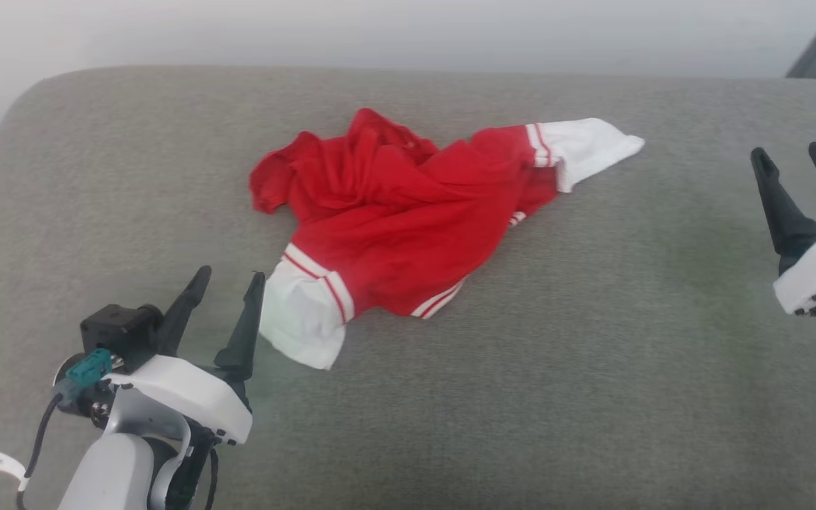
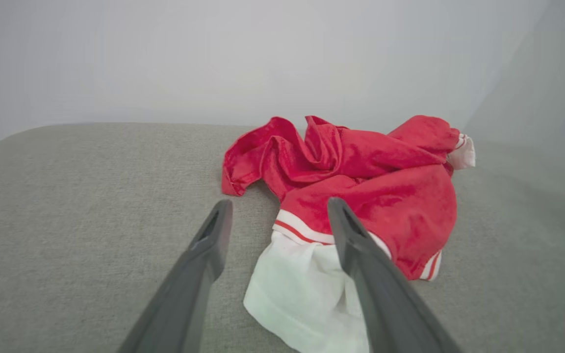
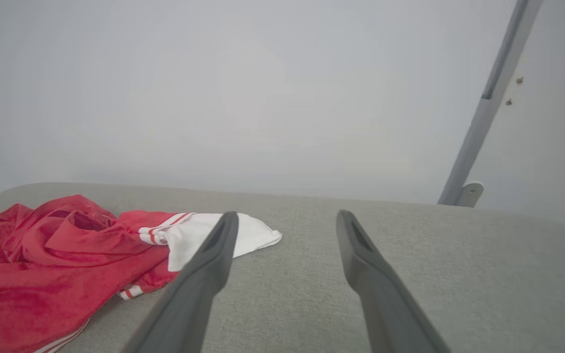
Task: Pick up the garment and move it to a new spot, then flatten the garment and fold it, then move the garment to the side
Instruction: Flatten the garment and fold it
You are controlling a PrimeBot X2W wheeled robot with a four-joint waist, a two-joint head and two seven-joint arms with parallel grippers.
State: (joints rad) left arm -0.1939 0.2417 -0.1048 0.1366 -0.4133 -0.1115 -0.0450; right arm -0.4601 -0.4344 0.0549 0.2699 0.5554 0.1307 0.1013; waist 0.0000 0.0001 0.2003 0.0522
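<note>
I've got the garment point(image 1: 394, 234) crumpled in a heap mid-worktop point(image 1: 592, 368), with one white sleeve toward me and the other flung right. My left end effector point(image 1: 231, 273) sits low, pointing forward. Its fingers are spread wide and empty, the inner one just beside the near sleeve. My right end effector point(image 1: 788, 150) hangs well apart on the right, tilted inward, also wide and empty.

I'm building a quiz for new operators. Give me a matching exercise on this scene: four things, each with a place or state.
Things: 1 garment; 2 left gripper; 3 right gripper; 4 grey pole.
States: A open, beside the near white sleeve; B crumpled on the grey padded surface; C slanted, behind the surface; D open, well clear of the garment.
Pairs: 1-B; 2-A; 3-D; 4-C.
</note>
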